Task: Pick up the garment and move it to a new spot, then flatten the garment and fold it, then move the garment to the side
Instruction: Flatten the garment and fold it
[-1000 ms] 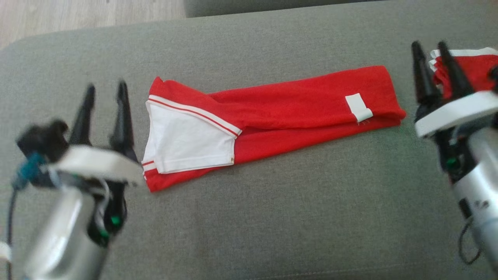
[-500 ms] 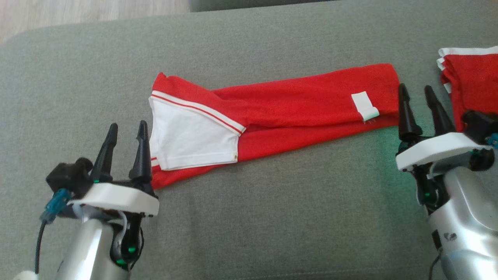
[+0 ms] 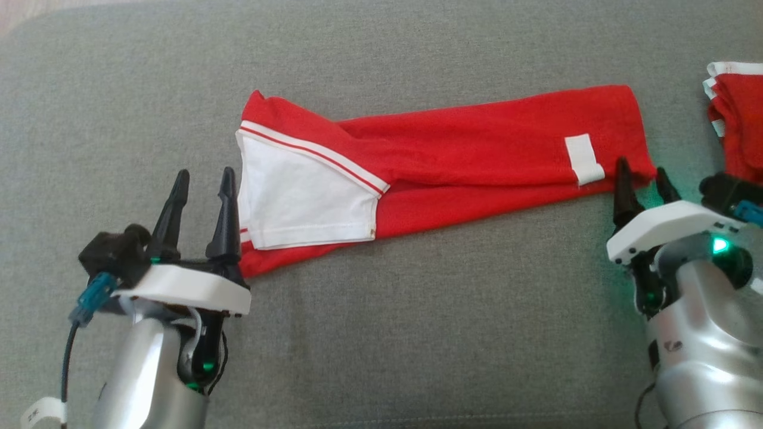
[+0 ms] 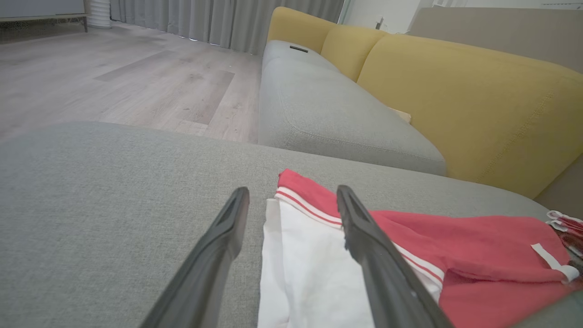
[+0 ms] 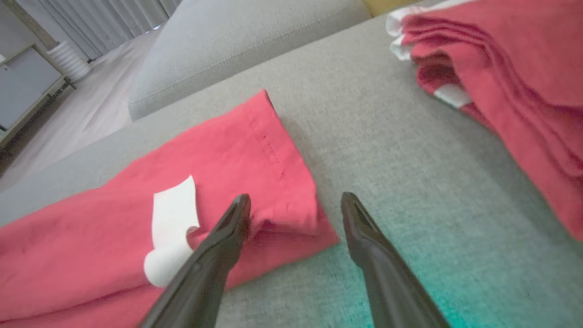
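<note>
Grey cushion [image 3: 381,333] bears a red garment [image 3: 477,155], folded long, white-trimmed; left claw [image 3: 204,173] and right claw [image 3: 642,168] gape empty.

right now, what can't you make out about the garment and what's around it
- Near right corner of the garment: head view, right gripper partly covers it.
- Red folded pile: cut off by the head view's right edge.
- White label: any print too small, blurred in the right wrist view.

we see the red garment [image 3: 453,155] folded into a long strip across the grey cushion [image 3: 381,333] — white panel at its left end, white tag [image 3: 584,159] near its right.
</note>
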Motion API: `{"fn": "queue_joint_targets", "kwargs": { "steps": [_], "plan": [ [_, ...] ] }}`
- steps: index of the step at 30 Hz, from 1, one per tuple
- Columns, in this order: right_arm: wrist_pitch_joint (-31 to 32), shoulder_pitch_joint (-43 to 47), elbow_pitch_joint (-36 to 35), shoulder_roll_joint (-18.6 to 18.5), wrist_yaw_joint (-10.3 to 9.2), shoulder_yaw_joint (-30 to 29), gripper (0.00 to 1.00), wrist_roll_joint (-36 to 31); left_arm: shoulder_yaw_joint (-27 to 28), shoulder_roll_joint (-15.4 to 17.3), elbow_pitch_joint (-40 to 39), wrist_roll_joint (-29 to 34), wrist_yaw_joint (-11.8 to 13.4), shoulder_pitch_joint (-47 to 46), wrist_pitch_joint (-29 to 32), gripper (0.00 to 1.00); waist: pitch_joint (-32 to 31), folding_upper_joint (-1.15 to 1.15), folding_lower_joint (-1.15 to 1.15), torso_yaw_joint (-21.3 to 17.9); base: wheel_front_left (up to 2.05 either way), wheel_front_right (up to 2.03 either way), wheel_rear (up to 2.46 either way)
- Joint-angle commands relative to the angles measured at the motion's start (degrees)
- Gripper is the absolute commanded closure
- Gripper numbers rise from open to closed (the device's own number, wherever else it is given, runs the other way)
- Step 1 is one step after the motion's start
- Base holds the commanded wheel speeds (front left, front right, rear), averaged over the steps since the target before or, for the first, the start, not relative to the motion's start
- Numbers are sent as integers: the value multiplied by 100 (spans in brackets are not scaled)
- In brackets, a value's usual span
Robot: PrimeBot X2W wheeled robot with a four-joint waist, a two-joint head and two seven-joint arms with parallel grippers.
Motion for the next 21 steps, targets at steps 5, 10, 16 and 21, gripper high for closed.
{"fn": "queue_joint_targets", "kwargs": {
  "steps": [5,10,16,21],
  "plan": [
    [88,-262,304,197,-5,53,0,-27,357,-7,-115,144,-108,-227,-35,0,25,0,0,-22,0,0,0],
    [58,-353,614,235,-5,193,37,64,426,-41,-72,230,-164,-242,-35,0,30,0,0,-45,0,0,0],
    [-106,-456,801,203,-5,241,100,133,487,-76,-34,293,-208,-251,-35,0,-34,0,0,-69,0,0,0],
    [-275,-498,895,-181,-5,8,100,27,531,-100,2,306,-236,-220,-35,0,-135,0,0,-75,0,0,0]
  ]
}}
